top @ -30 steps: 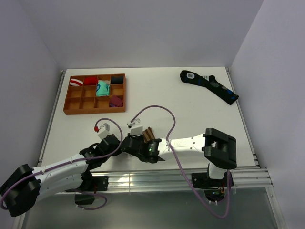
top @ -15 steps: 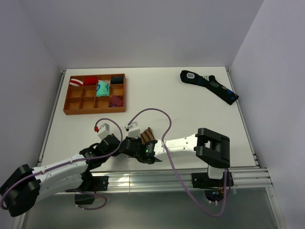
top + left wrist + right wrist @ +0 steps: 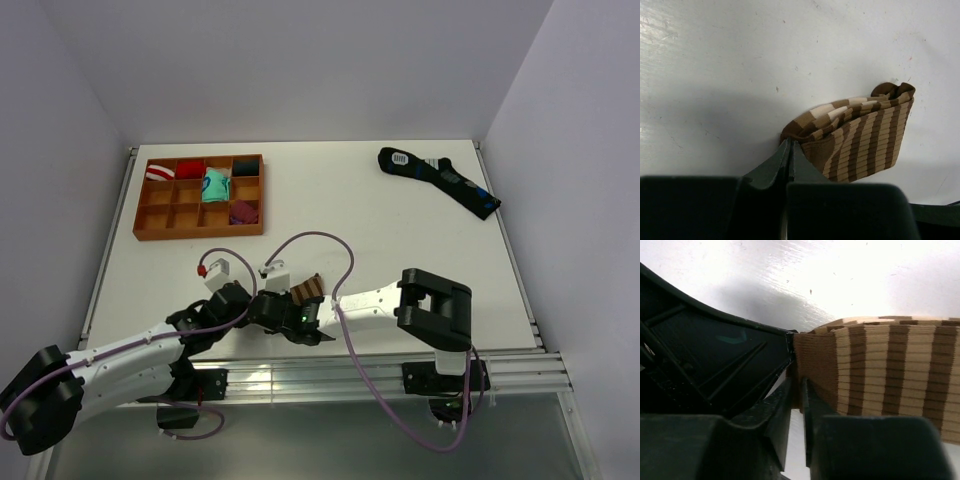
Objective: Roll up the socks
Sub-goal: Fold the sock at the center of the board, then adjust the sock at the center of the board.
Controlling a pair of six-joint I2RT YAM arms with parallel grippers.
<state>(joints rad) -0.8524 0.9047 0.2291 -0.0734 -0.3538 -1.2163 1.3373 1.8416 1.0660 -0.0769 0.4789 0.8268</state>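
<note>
A brown and tan striped sock [image 3: 308, 289], folded into a short bundle, lies near the table's front edge. It shows in the left wrist view [image 3: 860, 135] and fills the right of the right wrist view [image 3: 890, 365]. My left gripper [image 3: 264, 303] comes from the left; its jaws are pressed together with the tips [image 3: 790, 144] at the bundle's left corner. My right gripper [image 3: 291, 308] is slightly open at the sock's dark brown edge [image 3: 799, 390], right beside the left gripper's black body [image 3: 715, 355]. A black sock pair [image 3: 438, 180] with blue marks lies flat at the far right.
A wooden divider tray [image 3: 152, 212] stands at the far left and holds several rolled socks, red, teal, dark blue and purple. The table's front rail runs just below both grippers. Purple cables loop over the right arm.
The right arm's elbow has swung left and its gripper has slid a little left toward the left gripper. The striped sock has shifted slightly left with it. The left arm is nearly still.
</note>
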